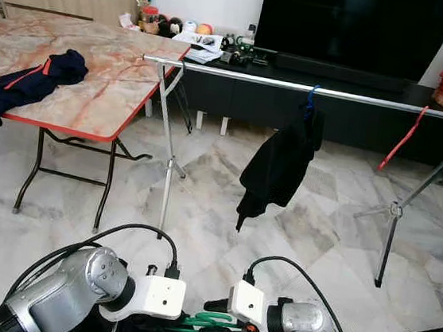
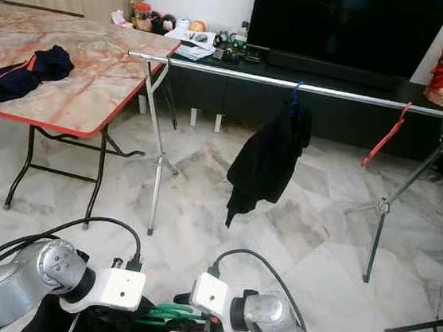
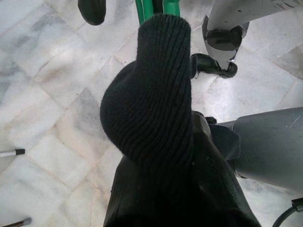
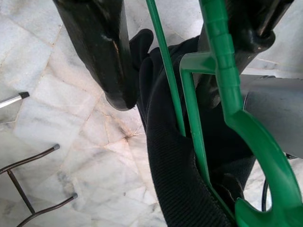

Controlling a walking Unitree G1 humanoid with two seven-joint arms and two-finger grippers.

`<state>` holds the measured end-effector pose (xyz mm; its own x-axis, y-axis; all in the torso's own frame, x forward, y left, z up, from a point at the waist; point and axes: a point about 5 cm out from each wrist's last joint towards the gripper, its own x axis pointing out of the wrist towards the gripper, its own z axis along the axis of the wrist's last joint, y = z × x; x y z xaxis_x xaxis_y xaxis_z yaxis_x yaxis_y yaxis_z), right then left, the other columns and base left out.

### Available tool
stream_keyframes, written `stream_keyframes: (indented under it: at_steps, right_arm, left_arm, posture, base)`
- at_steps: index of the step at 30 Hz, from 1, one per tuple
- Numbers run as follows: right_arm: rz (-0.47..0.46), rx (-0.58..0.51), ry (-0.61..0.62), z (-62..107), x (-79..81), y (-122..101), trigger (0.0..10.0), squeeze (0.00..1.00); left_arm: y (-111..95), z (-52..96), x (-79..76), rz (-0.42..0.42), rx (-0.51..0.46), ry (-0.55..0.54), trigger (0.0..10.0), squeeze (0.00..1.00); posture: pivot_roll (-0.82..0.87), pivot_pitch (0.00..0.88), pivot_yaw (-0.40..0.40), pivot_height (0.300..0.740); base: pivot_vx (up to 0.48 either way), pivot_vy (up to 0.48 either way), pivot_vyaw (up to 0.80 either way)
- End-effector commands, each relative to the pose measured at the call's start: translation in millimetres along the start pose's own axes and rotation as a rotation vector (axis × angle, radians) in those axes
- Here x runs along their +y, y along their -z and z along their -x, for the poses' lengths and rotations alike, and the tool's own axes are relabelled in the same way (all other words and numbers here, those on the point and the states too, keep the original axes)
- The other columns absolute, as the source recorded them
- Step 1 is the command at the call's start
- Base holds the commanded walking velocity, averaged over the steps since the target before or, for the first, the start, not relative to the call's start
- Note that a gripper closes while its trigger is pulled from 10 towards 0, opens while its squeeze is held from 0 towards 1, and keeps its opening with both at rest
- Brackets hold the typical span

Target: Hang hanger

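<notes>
while both arms are meeting low at six o'clock, the right gripper [image 4: 189, 66] is holding its jaws apart around the green hanger [image 1: 208, 320]; the left gripper [image 3: 137, 9] jaws are clamped on the black garment [image 3: 156, 123]. the rail [image 1: 310, 89] is running at twelve o'clock.

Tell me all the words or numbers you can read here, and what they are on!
There are none that can be read.
The papers on the black TV shelf are too small and blurred to read.
The jars past the table's far corner are also too small to read.
</notes>
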<state>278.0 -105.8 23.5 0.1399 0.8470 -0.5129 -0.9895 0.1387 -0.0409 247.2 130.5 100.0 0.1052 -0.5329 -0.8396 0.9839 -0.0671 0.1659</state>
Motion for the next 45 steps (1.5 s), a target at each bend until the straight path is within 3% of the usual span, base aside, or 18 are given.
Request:
stream_keyframes:
  at_steps: [1, 15, 18, 28, 36, 37, 45]
  right_arm:
    - [-0.002, -0.005, 0.007, 0.0, 0.0, 0.3, 0.0, 0.0]
    - [-0.012, -0.009, 0.018, -1.6, -0.1, 0.2, 0.0, 0.0]
    - [-0.015, -0.009, 0.019, -2.0, 0.2, 0.4, 0.0, 0.0]
    - [-0.026, -0.015, 0.026, -3.0, 0.6, 0.8, 0.0, 0.0]
    - [-0.028, -0.013, 0.029, -2.0, 0.9, 2.1, 0.0, 0.0]
    - [-0.027, -0.013, 0.029, -1.9, 0.9, 2.1, 0.0, 0.0]
    - [-0.021, -0.012, 0.024, -2.3, 1.3, 1.5, 0.0, 0.0]
  left_arm:
    - [-8.5, 8.1, 7.5, -0.035, -0.011, -0.031, 10.0, 0.0]
    - [-9.9, 11.1, 12.2, -0.047, -0.012, -0.051, 10.0, 0.0]
    - [-12.1, 11.9, 10.7, -0.013, -0.037, -0.031, 10.0, 0.0]
    - [-18.2, 13.5, 13.0, -0.081, -0.061, -0.029, 10.0, 0.0]
    - [-20.5, 15.9, 12.3, -0.07, -0.104, -0.007, 10.0, 0.0]
    - [-21.5, 16.4, 12.0, -0.066, -0.119, 0.0, 10.0, 1.0]
    - [-22.8, 19.8, 13.1, -0.07, -0.14, 0.0, 10.0, 1.0]
  posture:
    - [0.22, 0.006, -0.063, 0.74]
    - [0.22, 0.0, -0.062, 0.74]
    - [0.23, 0.0, -0.061, 0.74]
    - [0.23, 0.0, -0.057, 0.74]
    - [0.23, 0.0, -0.058, 0.74]
    - [0.23, 0.0, -0.058, 0.74]
    - [0.23, 0.0, -0.061, 0.74]
  base:
    - [0.0, 0.0, 0.0]
    - [0.0, 0.0, 0.0]
    - [0.0, 0.0, 0.0]
    - [0.0, 0.0, 0.0]
    - [0.0, 0.0, 0.0]
    - [0.0, 0.0, 0.0]
    - [0.0, 0.0, 0.0]
